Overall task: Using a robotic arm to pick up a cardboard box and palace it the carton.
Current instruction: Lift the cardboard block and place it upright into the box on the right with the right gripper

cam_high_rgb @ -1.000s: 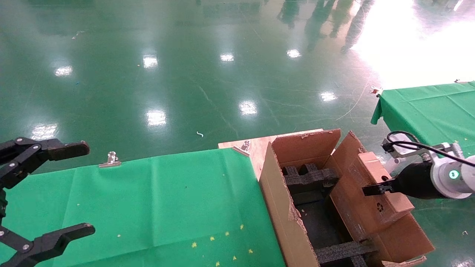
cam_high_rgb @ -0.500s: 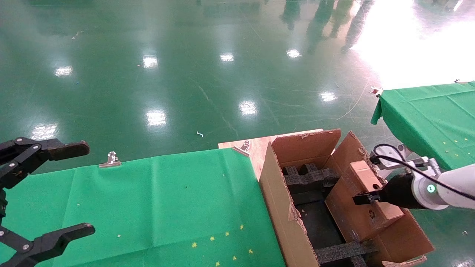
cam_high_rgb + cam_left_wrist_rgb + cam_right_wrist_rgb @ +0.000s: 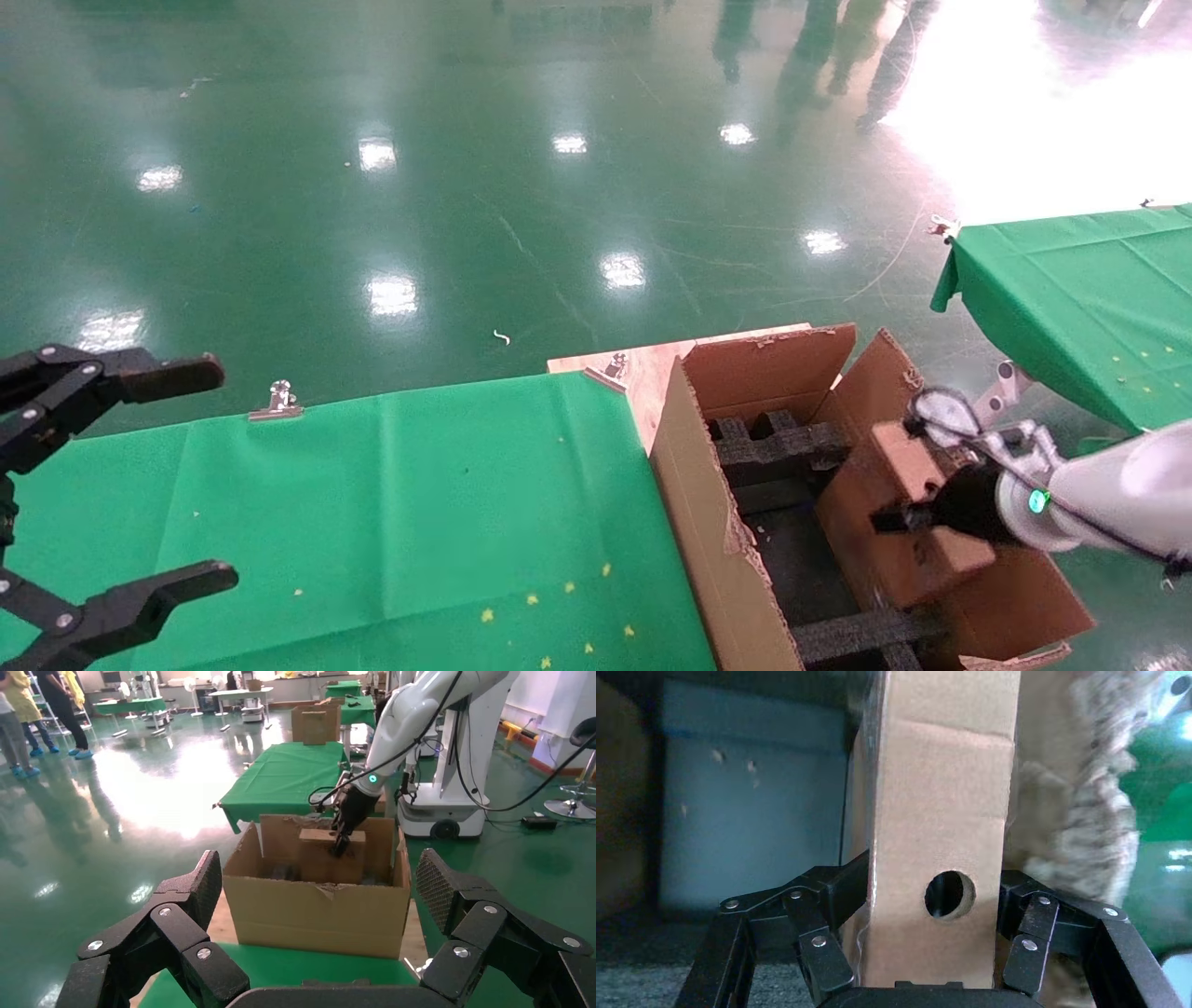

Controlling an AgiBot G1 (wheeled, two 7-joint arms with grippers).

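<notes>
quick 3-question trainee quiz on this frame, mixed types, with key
1. True or false: the right gripper is shut on the box.
2. Where is the box? A) on the green cloth B) over the carton, by its right side C) on the floor
3. Fill in: the left gripper, over the green table, is ____.

Key: 1 true; 2 B; 3 open
</notes>
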